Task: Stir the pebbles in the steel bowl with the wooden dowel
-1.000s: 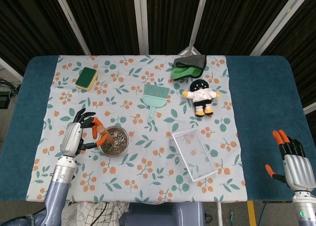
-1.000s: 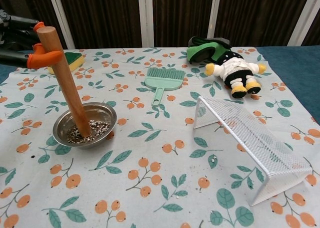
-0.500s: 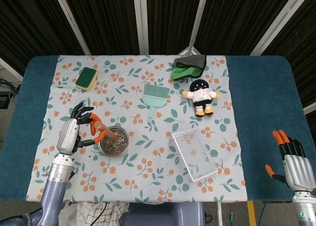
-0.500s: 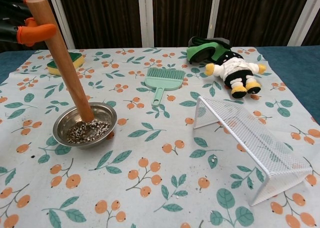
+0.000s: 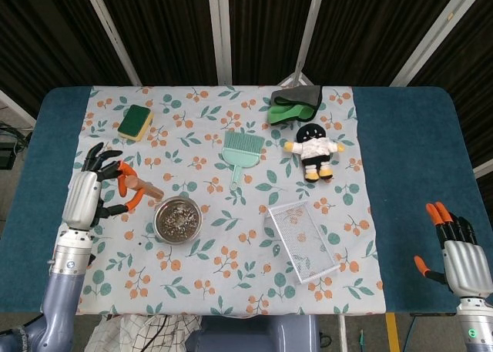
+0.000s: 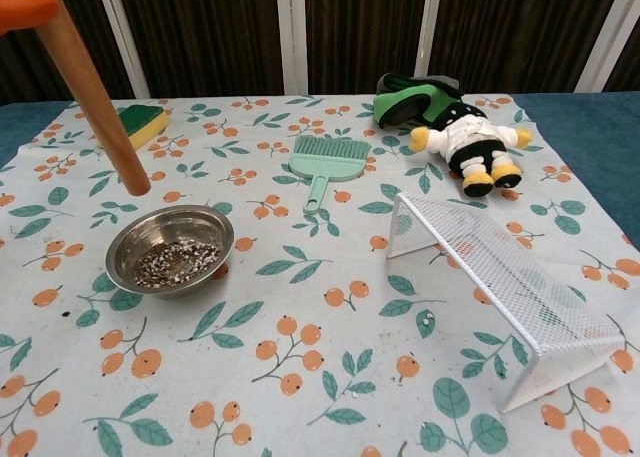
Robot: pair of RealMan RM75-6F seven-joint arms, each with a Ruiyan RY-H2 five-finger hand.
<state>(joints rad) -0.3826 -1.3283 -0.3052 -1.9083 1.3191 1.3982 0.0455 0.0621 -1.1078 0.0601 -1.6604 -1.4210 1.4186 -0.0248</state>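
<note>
The wooden dowel [image 6: 92, 89] is up in the air, tilted: in the chest view its long axis runs from the top left corner down and to the right, and the blunt lower end hangs clear above the steel bowl [image 6: 170, 248], toward its far left side, not touching it. From the head view it looks short, pointing toward the bowl's upper left rim. The left hand [image 5: 86, 196] is pinching the upper end between orange-tipped fingers, with the other fingers spread out. In the chest view only an orange fingertip shows at the very top left; the rest of that hand and the dowel's top are cut off.

One bowl, with one small heap of grey pebbles [image 6: 177, 262] in the bottom. Too small and mixed to count.

Counted around the bowl, one of each: a green hand brush [image 5: 241, 151] up and to its right, a white wire rack [image 5: 302, 239] standing on its legs to its right, a yellow-and-green sponge [image 5: 136, 122] well beyond it on the left, a plush doll [image 5: 314, 150] far right, and a green-and-grey cloth [image 5: 294, 103] just beyond the doll.

The right hand [image 5: 457, 252] is well away from the bowl above the blue table [image 5: 416, 152], holding nothing, fingers apart. It's missing from the chest view.
</note>
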